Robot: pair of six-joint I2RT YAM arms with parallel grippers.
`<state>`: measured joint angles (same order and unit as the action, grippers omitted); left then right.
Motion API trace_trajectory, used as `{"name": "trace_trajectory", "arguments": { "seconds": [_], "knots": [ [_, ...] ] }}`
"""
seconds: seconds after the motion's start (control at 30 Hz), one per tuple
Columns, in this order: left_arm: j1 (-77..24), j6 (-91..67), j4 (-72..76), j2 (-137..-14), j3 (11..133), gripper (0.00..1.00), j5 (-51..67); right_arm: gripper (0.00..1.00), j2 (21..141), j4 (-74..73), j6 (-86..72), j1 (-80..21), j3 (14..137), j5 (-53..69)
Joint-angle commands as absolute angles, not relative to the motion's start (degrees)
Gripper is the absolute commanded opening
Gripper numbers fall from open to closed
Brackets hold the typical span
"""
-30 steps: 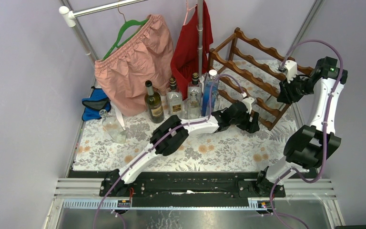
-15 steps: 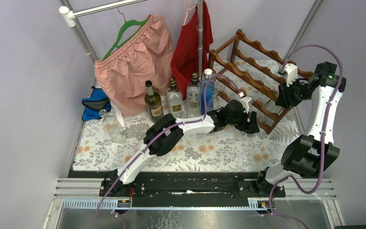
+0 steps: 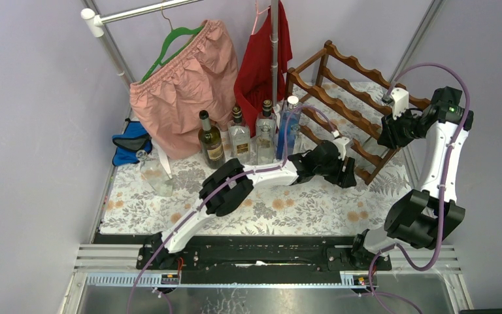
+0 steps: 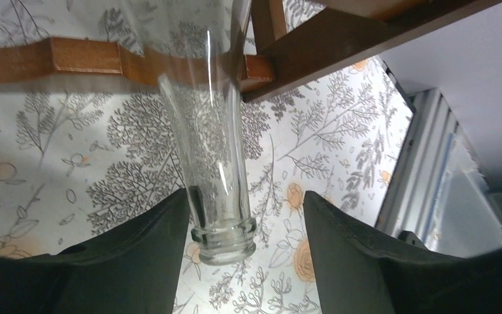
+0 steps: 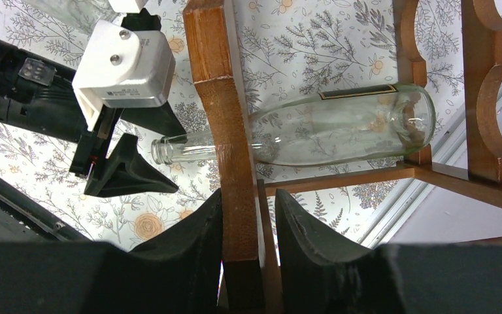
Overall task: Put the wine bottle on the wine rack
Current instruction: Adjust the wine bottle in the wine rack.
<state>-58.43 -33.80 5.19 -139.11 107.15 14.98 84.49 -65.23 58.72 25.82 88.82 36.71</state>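
Surroundings: A row of standing bottles (image 3: 238,139) lines the back of the desk (image 3: 301,203) at 12 o'clock, under hanging pink shorts (image 3: 183,85) and a red garment (image 3: 261,62). A blue bag (image 3: 131,147) lies at 10 o'clock.
In the way: Seen from the right wrist, a front post of the wine rack (image 5: 221,111) crosses the bottle's shoulder.
Rack contents: The clear wine bottle (image 5: 340,127) lies on its side in the lowest tier, at 2 o'clock, with its neck poking out front.
Left end effector (image 4: 245,196): Open, with fingers either side of the neck and a gap on one side.
Right end effector (image 5: 248,195): Clamped on the rack's post.
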Motion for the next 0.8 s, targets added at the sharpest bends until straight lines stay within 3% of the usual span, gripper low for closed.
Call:
{"name": "trace_trajectory", "arguments": {
  "seconds": [0.0,0.37,0.77],
  "knots": [
    [-59.4,-28.0,1.7,-140.0,111.9,0.71,8.6,0.24,82.2,-66.7,56.2,25.9,88.3,36.3],
    [-62.0,-18.9,-5.7,-138.3,116.6,0.72,-1.8,0.24,82.0,-66.6,56.9,25.9,87.1,36.0],
    [-65.7,-27.2,12.3,-125.1,93.8,0.7,-6.5,0.23,81.4,-66.6,58.5,25.9,85.0,35.7]
  ]
}}
